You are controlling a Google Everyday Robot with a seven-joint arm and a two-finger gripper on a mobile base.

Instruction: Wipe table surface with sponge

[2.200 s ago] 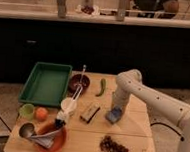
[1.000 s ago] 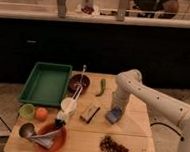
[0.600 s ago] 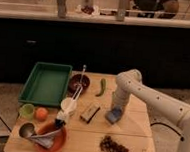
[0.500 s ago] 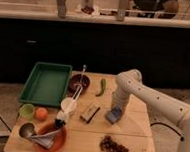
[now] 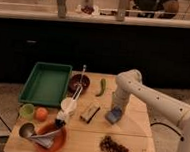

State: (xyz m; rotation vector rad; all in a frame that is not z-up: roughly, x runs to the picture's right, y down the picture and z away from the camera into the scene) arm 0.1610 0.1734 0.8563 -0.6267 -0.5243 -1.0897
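Note:
The table surface (image 5: 134, 131) is a light tan wooden top that fills the lower part of the camera view. The sponge (image 5: 114, 115) is a small blue-grey block lying on it right of centre. My white arm comes in from the right and bends down over the sponge. My gripper (image 5: 116, 108) stands straight above the sponge and seems to press on it. The tan-and-dark block (image 5: 90, 112) lies just left of the sponge, apart from it.
A green tray (image 5: 45, 82) sits at the back left. A dark bowl (image 5: 80, 82) with a long utensil, a green pepper (image 5: 102, 86), a white cup (image 5: 68, 106), a green cup (image 5: 26, 110), an orange (image 5: 41, 114), an orange bowl (image 5: 48, 136) with a ladle, and dark grapes (image 5: 112, 146) lie around.

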